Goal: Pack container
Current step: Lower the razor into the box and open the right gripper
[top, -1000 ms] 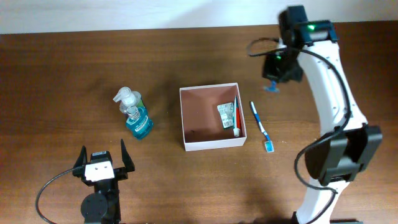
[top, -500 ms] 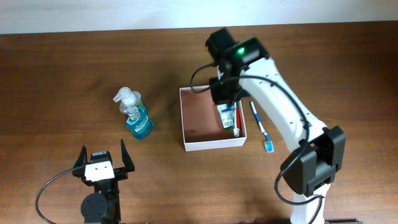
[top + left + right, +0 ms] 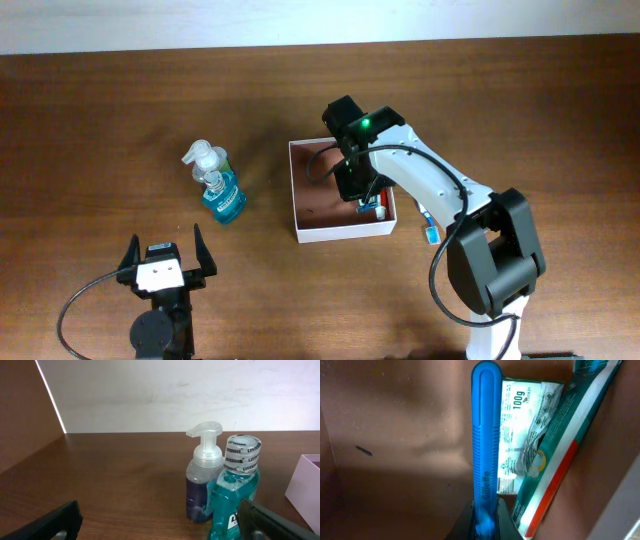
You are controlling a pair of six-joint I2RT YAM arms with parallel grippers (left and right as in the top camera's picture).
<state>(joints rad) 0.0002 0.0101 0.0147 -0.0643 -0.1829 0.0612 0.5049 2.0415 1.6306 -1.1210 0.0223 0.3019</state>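
One blue razor [image 3: 485, 445] clamped in right end effector [image 3: 353, 186], inside container [image 3: 340, 232]; left end effector [image 3: 165, 256] apart.

Our left claw [image 3: 159, 512] has its two dark fingers [image 3: 50, 524] spread far apart, one at each bottom corner, and we see bare wooden table [image 3: 125, 475] between them. Ahead of the claw, nearer its right finger, stand two upright bottles. The closer is a teal Listerine mouthwash bottle [image 3: 235, 502], its cap wrapped in a printed seal. The right fingertip overlaps its base, and we cannot tell whether they touch. Just behind it, toward the claw's middle, is a foam pump bottle [image 3: 202, 487] holding dark purple liquid, spout pointing left. Farther right, a corner of the container [image 3: 304, 487] shows its pale wall. A white wall [image 3: 175, 395] rises beyond the table.
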